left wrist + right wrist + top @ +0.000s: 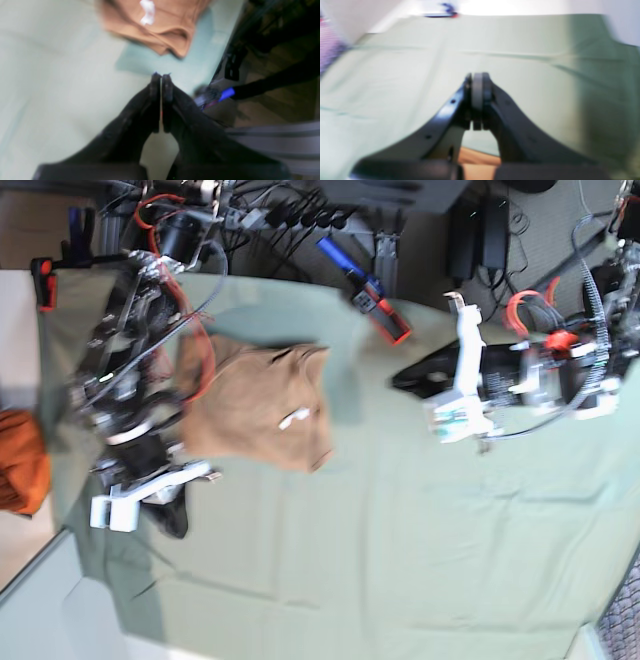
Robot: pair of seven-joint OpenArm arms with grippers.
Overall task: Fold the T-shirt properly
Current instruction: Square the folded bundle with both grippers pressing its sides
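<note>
T-shirt (250, 405): light orange-tan, folded into a compact, roughly four-sided bundle with soft, uneven edges
White mark on T-shirt: a small slanting patch, probably too blurred to read, near the bundle's edge on the side toward the left arm
T-shirt edges: in the left wrist view, layers overlap at the border, with one corner curling into a small open fold and a darker crease running beside the white patch
T-shirt surface: mostly smooth in the middle, with dark creases along the edge nearest the equipment at the top of the base view
T-shirt place: lying on the sage-green cloth (400, 550), between the two arms and closer to the right one, which covers part of its side in the base view
Left gripper (161, 75): fingertips brought together, a thin slit between the fingers farther back, nothing held; apart from the T-shirt
Right gripper (479, 75): closed at the tips, nothing between them; beyond the T-shirt's edge, above the green cloth
Clamp (368, 295): blue, black and red, at the green cloth's edge, near the T-shirt
Orange cloth (22, 463): vivid, bunched, well apart from the T-shirt, past the right arm
</note>
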